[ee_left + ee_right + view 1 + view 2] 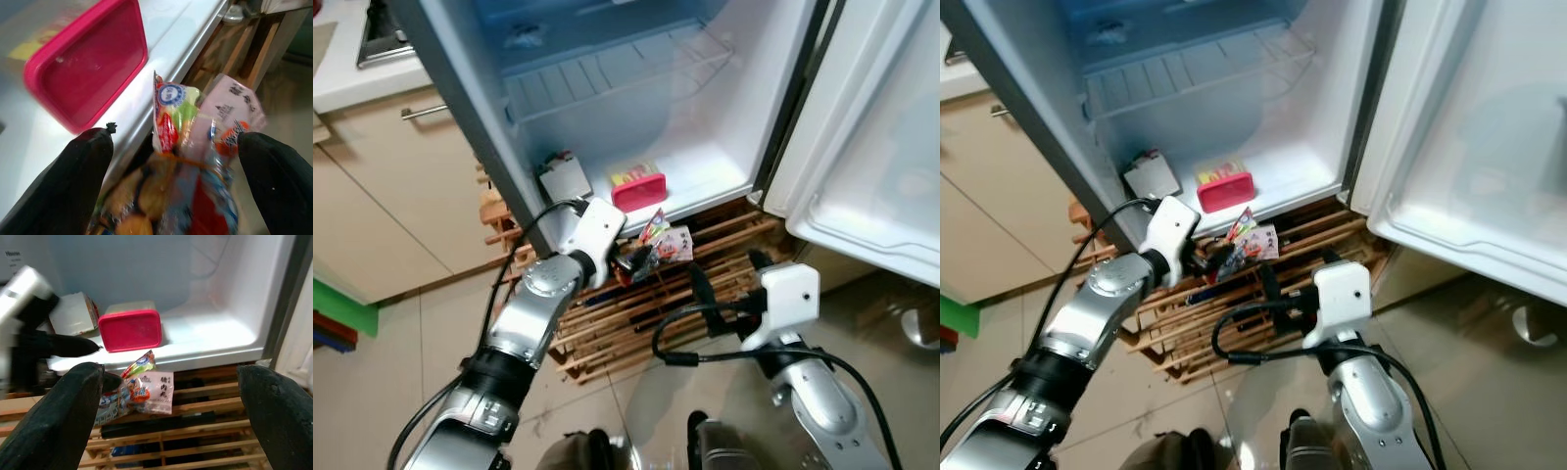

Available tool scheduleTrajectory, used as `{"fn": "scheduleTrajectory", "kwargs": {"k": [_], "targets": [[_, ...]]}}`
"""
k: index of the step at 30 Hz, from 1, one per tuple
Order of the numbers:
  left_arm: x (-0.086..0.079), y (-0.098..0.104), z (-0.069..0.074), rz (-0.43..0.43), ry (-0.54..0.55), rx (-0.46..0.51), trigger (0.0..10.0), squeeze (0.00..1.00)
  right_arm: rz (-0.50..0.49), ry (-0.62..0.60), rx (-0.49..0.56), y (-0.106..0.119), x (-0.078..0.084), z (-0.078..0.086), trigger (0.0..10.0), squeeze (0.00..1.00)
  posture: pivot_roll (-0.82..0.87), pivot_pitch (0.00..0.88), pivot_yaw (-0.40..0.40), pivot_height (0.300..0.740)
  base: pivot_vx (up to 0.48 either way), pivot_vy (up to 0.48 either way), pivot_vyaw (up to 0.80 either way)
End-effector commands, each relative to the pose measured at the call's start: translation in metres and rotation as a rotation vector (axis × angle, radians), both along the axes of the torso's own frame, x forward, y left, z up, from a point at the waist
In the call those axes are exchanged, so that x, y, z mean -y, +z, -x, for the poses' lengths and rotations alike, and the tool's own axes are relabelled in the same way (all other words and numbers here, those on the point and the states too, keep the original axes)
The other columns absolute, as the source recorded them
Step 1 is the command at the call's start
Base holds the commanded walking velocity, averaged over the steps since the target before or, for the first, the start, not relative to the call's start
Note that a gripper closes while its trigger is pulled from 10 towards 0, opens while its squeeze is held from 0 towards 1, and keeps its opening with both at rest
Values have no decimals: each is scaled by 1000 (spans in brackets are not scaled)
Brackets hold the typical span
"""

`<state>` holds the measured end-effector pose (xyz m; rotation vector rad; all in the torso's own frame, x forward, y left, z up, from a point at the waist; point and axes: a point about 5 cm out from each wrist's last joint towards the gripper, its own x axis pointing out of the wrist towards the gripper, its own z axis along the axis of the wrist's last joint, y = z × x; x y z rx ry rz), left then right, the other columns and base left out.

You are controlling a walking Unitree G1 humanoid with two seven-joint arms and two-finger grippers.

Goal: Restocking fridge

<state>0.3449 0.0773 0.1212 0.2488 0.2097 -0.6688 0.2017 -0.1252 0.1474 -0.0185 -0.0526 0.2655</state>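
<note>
The fridge (705,117) stands open, its door (881,147) swung wide to the right. Its white floor is lit; a wire shelf (607,78) spans the compartment above. On the floor near the front lip lies a pink box (638,189), lid toward the opening, with a yellow-labelled pack behind it. Left of it, by the fridge's left wall, a small grey-white carton (566,178) leans tilted. Just outside and below the front lip, a bunch of snack packets (656,242) is held in the left gripper (631,262): glossy wrappers in red, green, white and pale pink with printed characters, fanned out toward the fridge, above a wooden slat rack.
</note>
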Motion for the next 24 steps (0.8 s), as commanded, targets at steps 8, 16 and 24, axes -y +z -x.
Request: {"fn": "scheduleTrajectory", "kwargs": {"k": [8,16,24], "targets": [[-3,2,-23,-42,-5,-44,10000,1000,29,-34,-49,1,8,34,10000,0,-296,281,172,740,0,0,0],[3,5,-28,13,-30,-116,10000,1000,33,-48,-77,0,8,45,10000,0,-312,302,181,740,0,0,0],[-1,-10,-27,-80,-25,-204,10000,0,31,-55,-85,1,7,46,10000,0,-309,306,181,740,0,0,0]]}}
